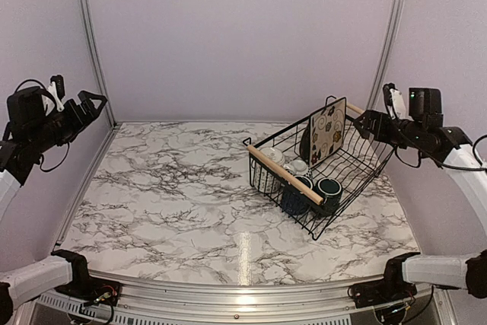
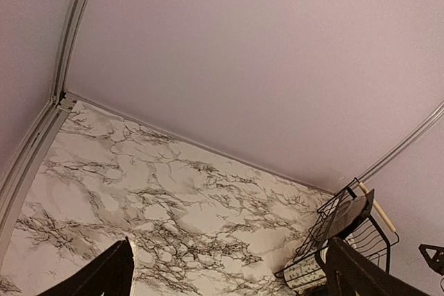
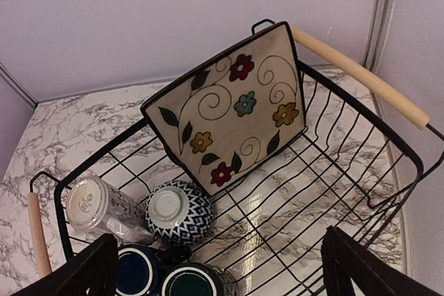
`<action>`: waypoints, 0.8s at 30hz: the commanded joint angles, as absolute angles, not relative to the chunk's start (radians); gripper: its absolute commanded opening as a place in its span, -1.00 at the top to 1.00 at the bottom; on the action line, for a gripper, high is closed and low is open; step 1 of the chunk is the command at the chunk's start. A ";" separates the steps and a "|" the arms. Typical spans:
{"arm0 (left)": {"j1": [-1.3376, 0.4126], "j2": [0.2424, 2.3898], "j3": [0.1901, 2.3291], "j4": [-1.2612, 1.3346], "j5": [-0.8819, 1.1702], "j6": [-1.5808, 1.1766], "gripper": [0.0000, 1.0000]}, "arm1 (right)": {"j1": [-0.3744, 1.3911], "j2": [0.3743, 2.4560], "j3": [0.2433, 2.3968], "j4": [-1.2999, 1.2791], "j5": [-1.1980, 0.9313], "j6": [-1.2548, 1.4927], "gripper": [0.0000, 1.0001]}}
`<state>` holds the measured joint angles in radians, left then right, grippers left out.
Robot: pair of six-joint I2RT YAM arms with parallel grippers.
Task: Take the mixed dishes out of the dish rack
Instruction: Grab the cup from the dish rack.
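The black wire dish rack point(image 1: 351, 188) stands at the right of the marble table, with two wooden bar handles point(image 1: 283, 174). In the right wrist view a square cream flowered plate point(image 3: 232, 116) with a dark rim leans upright inside the rack point(image 3: 104, 156). Below it lie an upturned blue-and-white patterned bowl point(image 3: 180, 211), a white mug point(image 3: 104, 207) and two dark mugs point(image 3: 139, 272) standing upside down. My right gripper point(image 3: 220, 244) is open and empty above the rack's far right corner point(image 1: 364, 121). My left gripper point(image 1: 95, 100) is open and empty, raised at the far left.
Lilac walls with metal corner posts point(image 1: 90, 36) enclose the table on three sides. The rack sits close to the right wall. In the left wrist view the rack point(image 2: 326, 220) shows at the lower right, beyond a wide stretch of marble tabletop point(image 2: 180, 213).
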<state>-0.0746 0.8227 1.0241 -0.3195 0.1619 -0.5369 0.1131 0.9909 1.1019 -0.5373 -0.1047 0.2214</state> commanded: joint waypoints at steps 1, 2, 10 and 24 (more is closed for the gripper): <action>-0.068 0.838 0.998 -0.317 0.232 -0.563 -0.98 | 0.188 1.062 1.144 -0.668 -0.193 0.160 -0.97; -0.068 0.843 0.994 -0.313 0.239 -0.566 -0.98 | 0.209 1.082 1.149 -0.686 -0.184 0.153 -0.97; -0.071 0.883 0.984 -0.296 0.291 -0.592 -0.98 | 0.396 1.296 1.234 -0.840 0.081 0.135 -0.97; -0.072 0.893 0.961 -0.296 0.291 -0.586 -0.98 | 0.468 1.452 1.202 -0.934 0.082 0.130 -0.97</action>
